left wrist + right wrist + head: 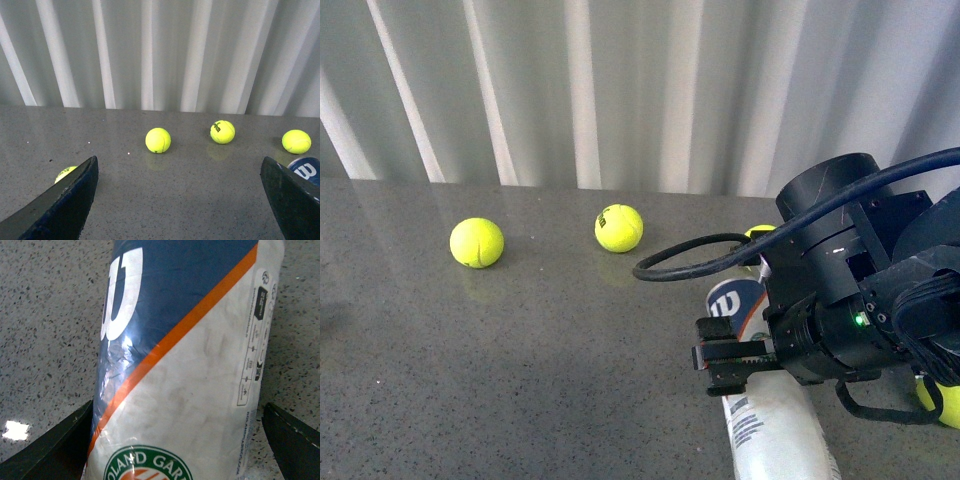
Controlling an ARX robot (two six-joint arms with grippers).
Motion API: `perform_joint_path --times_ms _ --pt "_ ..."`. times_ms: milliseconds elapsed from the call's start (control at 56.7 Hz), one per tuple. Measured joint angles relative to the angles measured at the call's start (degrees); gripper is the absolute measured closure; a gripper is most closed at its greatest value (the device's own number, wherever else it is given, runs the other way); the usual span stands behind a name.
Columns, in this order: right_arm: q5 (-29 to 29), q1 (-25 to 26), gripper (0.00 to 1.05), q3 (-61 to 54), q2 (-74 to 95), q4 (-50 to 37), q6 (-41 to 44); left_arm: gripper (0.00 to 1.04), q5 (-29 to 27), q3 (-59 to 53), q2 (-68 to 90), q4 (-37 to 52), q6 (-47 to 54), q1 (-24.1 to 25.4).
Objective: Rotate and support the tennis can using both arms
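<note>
Three views split the scene. The front view shows the grey speckled table [520, 360] widely, with the right arm [840, 270] bulking over the tennis can [775, 430], which lies on its side at the near right. Only the right wrist view shows the label closely: navy with a white W, an orange diagonal stripe, white below, a round green badge. The right gripper [177, 440] has its jaws spread either side of the can. The left wrist view alone shows the left gripper [179, 167], jaws wide apart above the table, three tennis balls [158, 140] beyond and another ball [65, 173] peeking from behind one jaw
</note>
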State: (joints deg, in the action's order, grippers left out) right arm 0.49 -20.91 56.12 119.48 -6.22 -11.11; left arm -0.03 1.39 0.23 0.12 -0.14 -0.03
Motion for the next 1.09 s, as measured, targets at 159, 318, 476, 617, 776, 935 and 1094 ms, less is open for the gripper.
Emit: perform_joint_path --times_ms 159,318,476,617,776,935,1094 --pt "0.74 0.09 0.39 0.02 0.0 -0.04 0.52 0.07 0.02 0.0 0.0 0.0 0.0 0.02" --pt "2.1 -0.33 0.58 0.48 -0.48 0.85 0.94 0.07 0.0 0.0 0.0 0.0 0.0 0.0" --pt "2.64 -0.94 0.73 0.59 -1.44 1.49 1.7 0.07 0.0 0.0 0.0 0.0 0.0 0.0" --pt "3.96 -1.27 0.84 0.59 -4.0 1.68 2.91 0.07 0.0 0.0 0.0 0.0 0.0 0.0" --pt "5.99 -1.64 0.93 0.35 -7.04 1.57 5.46 0.07 0.02 0.0 0.0 0.0 0.0 0.0" --pt "9.9 -2.12 0.97 -0.68 -9.92 0.04 10.78 0.07 0.0 0.0 0.0 0.0 0.02 0.0" --pt "17.27 -3.56 0.99 -3.74 -11.41 -8.76 23.02 0.07 0.0 0.0 0.0 0.0 0.0 0.0"
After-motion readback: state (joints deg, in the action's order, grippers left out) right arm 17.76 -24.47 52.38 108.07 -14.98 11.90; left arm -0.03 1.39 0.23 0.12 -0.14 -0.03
